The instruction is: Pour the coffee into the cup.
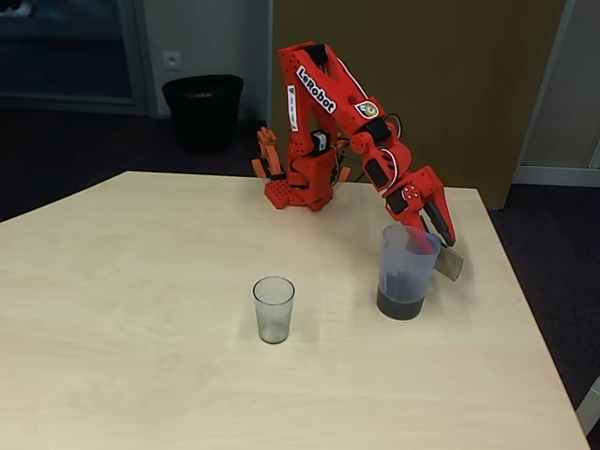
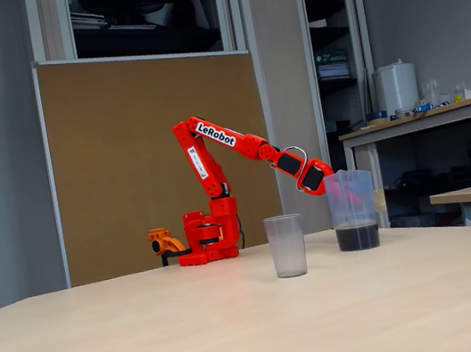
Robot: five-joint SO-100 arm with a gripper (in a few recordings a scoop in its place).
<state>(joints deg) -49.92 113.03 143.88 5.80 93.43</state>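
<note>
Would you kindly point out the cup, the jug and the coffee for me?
cup (image 1: 273, 314): a fixed view, its clear wall.
jug (image 1: 409, 248): a fixed view, its upper wall.
coffee (image 2: 358, 237): a fixed view, dark liquid at the jug's bottom.

red arm (image 1: 328, 112), near-black coffee (image 1: 400, 302), clear cup (image 1: 273, 309), pale wood table (image 1: 141, 328).

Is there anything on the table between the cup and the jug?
No. In a fixed view, only bare table lies between the cup and the jug.

"LeRobot" in white lettering on the red arm's upper link (image 1: 317, 91), readable in both fixed views (image 2: 216, 134)
</note>
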